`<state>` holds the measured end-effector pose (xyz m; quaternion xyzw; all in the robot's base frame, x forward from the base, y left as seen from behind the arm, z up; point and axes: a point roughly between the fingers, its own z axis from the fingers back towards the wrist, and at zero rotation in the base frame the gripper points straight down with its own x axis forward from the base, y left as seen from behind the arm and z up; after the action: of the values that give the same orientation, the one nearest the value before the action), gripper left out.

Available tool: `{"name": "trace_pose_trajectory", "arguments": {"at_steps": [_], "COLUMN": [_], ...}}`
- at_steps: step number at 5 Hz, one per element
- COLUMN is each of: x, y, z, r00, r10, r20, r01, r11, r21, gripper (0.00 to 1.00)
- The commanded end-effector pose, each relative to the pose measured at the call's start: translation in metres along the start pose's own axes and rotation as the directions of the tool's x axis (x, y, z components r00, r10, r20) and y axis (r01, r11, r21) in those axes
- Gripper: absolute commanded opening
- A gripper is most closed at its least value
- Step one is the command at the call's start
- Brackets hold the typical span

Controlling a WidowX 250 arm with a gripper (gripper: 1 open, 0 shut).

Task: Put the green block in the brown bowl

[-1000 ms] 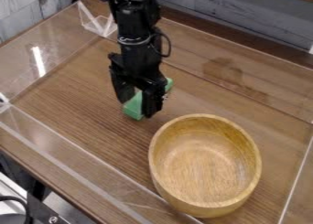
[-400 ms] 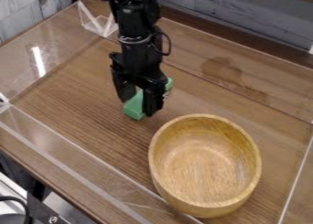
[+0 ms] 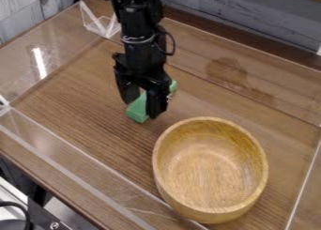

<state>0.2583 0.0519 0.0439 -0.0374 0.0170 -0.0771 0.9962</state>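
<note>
Camera view: the open hand [image 3: 143, 104] stands over the green block [image 3: 135, 110] on the table [image 3: 78, 130], beside the brown bowl [image 3: 209, 168]; we judge that grasping, carrying and release remain.

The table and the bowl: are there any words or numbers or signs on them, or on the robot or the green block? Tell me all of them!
There are none I can read.
Brown bowl: no writing shows.
Green block: none on the part that shows.
Table: none.
Robot arm: too dark and small to tell.
</note>
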Motion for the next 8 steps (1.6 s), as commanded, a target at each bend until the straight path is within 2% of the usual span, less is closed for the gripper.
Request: {"name": "trace_pose_trajectory", "arguments": {"at_steps": [1, 4, 5, 8], "x": [0.010, 0.008, 0.006, -0.008], "y": [0.008, 0.010, 0.009, -0.007], "z": [0.006, -0.012, -0.013, 0.002], "r00": [0.999, 0.999, 0.999, 0.995], "r10": [0.009, 0.034, 0.040, 0.098], "r20": [0.047, 0.035, 0.031, -0.020], "r01": [-0.010, -0.034, -0.040, -0.099], "r11": [1.000, 0.999, 0.999, 0.995], "r21": [0.018, 0.009, 0.004, -0.029], "gripper": [1.00, 1.00, 0.00, 0.00]}}
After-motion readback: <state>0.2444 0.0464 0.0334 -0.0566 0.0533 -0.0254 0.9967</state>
